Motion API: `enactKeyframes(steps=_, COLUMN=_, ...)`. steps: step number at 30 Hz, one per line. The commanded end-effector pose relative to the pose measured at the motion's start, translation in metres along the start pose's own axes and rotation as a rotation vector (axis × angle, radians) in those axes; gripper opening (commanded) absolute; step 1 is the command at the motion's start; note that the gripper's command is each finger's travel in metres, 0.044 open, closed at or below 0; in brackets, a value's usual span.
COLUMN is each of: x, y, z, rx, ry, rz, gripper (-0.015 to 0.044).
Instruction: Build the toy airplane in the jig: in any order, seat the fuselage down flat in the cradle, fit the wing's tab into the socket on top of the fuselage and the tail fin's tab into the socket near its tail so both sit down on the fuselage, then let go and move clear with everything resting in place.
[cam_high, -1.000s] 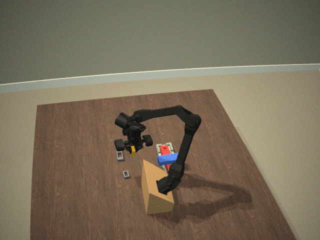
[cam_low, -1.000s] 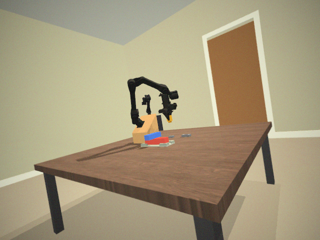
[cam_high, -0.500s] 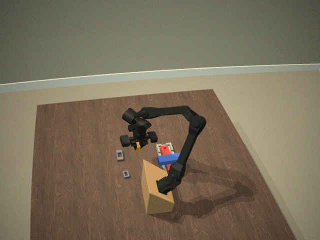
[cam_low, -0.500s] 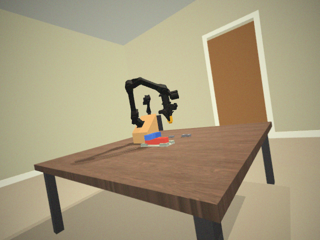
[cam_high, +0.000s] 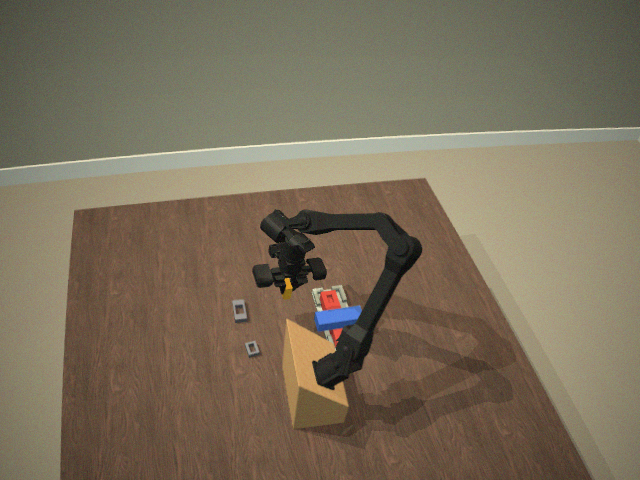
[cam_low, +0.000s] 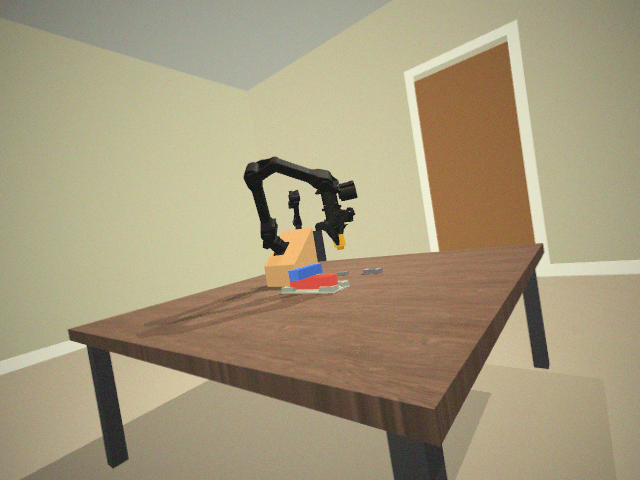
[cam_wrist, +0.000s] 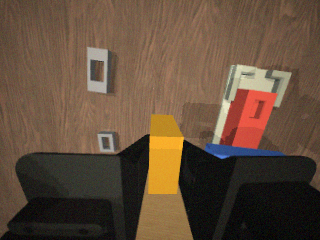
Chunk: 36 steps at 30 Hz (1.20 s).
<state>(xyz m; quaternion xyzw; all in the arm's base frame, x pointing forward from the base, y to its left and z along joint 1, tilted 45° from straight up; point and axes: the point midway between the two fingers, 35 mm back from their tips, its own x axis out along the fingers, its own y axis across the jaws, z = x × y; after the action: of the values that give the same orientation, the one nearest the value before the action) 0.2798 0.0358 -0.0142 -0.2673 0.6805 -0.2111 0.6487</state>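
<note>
Top view: tail fin (cam_high: 287, 288) (cam_low: 340, 241) (cam_wrist: 165, 162) pinched in the end effector (cam_high: 290, 287) (cam_low: 338, 242) (cam_wrist: 160, 139), up beside the cradle (cam_high: 317, 296) (cam_low: 329, 290) (cam_wrist: 223, 117); fuselage (cam_high: 329, 299) (cam_low: 313, 281) (cam_wrist: 250, 117) in the cradle, wing (cam_high: 337, 317) (cam_low: 305, 271) (cam_wrist: 240, 151) across it. Best to centre over the cradle's socket end, tab square, then lower gently.

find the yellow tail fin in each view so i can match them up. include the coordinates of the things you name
Top: the yellow tail fin (cam_high: 287, 288) (cam_wrist: 165, 165) (cam_low: 340, 241) is left of centre, below the middle, at the gripper's (cam_high: 287, 290) (cam_wrist: 165, 160) (cam_low: 338, 242) tip.
Exterior: just right of centre, above the table.
Wrist: centre, slightly low, between the fingers.
Shared landmark: the red fuselage (cam_high: 329, 299) (cam_low: 314, 282) (cam_wrist: 246, 120).
</note>
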Motion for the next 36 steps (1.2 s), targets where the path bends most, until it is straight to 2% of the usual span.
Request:
enactKeyframes(steps=1, x=0.001, y=-0.010, z=0.004, rx=0.003, ry=-0.007, rz=-0.003, gripper=0.0000)
enactKeyframes(steps=36, x=0.018, y=-0.113, z=0.018, rx=0.056, ry=-0.001, rz=-0.061, gripper=0.0000)
